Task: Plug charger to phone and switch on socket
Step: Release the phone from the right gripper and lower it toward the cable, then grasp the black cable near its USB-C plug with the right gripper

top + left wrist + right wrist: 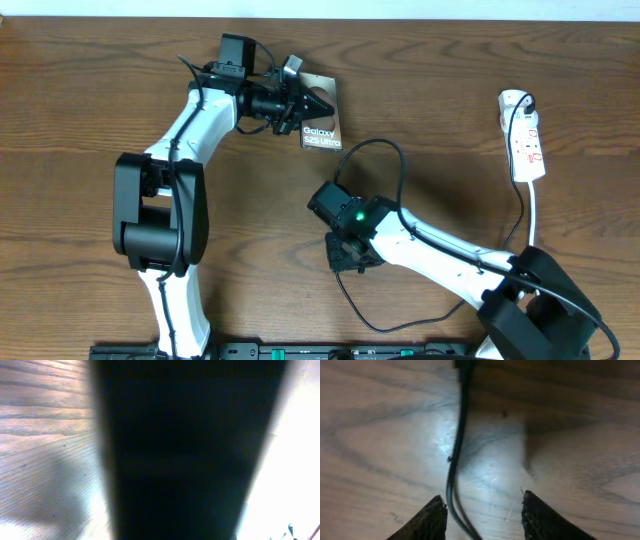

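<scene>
My right pincer (482, 502) stood partly open, low over the table (380, 435). The charger (460, 435) ran between its fingers and was not pinched. My left pincer (312, 103) was closed, tip on the phone (325, 128). The socket (525, 140) lay well apart, on my right side.

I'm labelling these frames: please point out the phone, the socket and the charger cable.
phone (326, 128): overhead view, on its bronze screen by the white text.
socket (527, 150): overhead view, on its white body.
charger cable (461, 425): right wrist view, mid-length.
</scene>
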Available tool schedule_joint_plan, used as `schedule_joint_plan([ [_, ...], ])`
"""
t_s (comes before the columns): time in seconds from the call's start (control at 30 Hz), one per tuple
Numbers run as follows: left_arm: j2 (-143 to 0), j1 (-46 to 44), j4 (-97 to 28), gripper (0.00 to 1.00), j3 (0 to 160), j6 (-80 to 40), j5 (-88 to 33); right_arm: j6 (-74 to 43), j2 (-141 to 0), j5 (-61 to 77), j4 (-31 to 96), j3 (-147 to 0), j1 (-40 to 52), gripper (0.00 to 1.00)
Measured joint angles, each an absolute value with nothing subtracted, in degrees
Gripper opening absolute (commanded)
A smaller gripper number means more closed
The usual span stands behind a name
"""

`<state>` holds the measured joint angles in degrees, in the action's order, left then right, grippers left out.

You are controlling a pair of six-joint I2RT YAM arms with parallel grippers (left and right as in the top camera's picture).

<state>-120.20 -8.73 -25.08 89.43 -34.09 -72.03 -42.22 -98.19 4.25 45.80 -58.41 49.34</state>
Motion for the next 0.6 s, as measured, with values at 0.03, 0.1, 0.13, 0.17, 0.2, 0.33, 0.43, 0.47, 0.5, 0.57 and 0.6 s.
schedule_joint_plan([
  [0.03,-120.2,-8.36,-25.12,0.08,89.43,-34.09,-72.27,-42.48,-98.72,4.1,45.8,-58.41,49.12,0.48],
  [0.1,-120.2,-7.44,-25.12,0.07,89.43,-34.09,-73.01,-42.76,-99.63,4.1,45.6,-58.41,48.75,0.46],
  [0.13,-120.2,-6.96,-25.12,0.07,89.43,-34.09,-73.43,-42.98,-100.49,4.27,45.43,-58.41,48.4,0.43],
  [0.17,-120.2,-6.37,-25.12,0.07,89.43,-34.09,-73.73,-43.0,-100.88,4.36,45.41,-58.41,48.12,0.4],
  [0.2,-120.2,-5.69,-25.12,0.07,89.43,-34.11,-74.06,-43.16,-101.54,4.95,45.3,-58.41,47.57,0.38],
  [0.33,-120.2,-4.67,-25.12,0.07,89.43,-34.09,-74.65,-43.44,-101.84,6.02,43.77,-58.39,45.45,0.39],
  [0.43,-120.2,-4.34,-25.12,0.08,89.43,-34.09,-74.76,-43.51,-101.84,7.38,42.13,-58.39,43.62,0.41],
  [0.47,-120.2,-4.34,-25.12,0.07,89.43,-34.09,-74.85,-43.62,-101.84,7.9,41.19,-58.39,43.27,0.41],
  [0.5,-120.2,-4.34,-25.12,0.07,89.43,-34.09,-74.89,-43.66,-101.84,8.36,40.27,-58.39,43.11,0.41],
  [0.57,-120.2,-4.36,-25.12,0.07,89.43,-34.09,-74.89,-43.75,-101.84,9.3,38.81,-58.39,43.09,0.41],
  [0.6,-120.2,-4.38,-25.12,0.07,89.43,-34.09,-74.89,-43.99,-101.84,9.72,38.26,-58.39,43.11,0.41],
])
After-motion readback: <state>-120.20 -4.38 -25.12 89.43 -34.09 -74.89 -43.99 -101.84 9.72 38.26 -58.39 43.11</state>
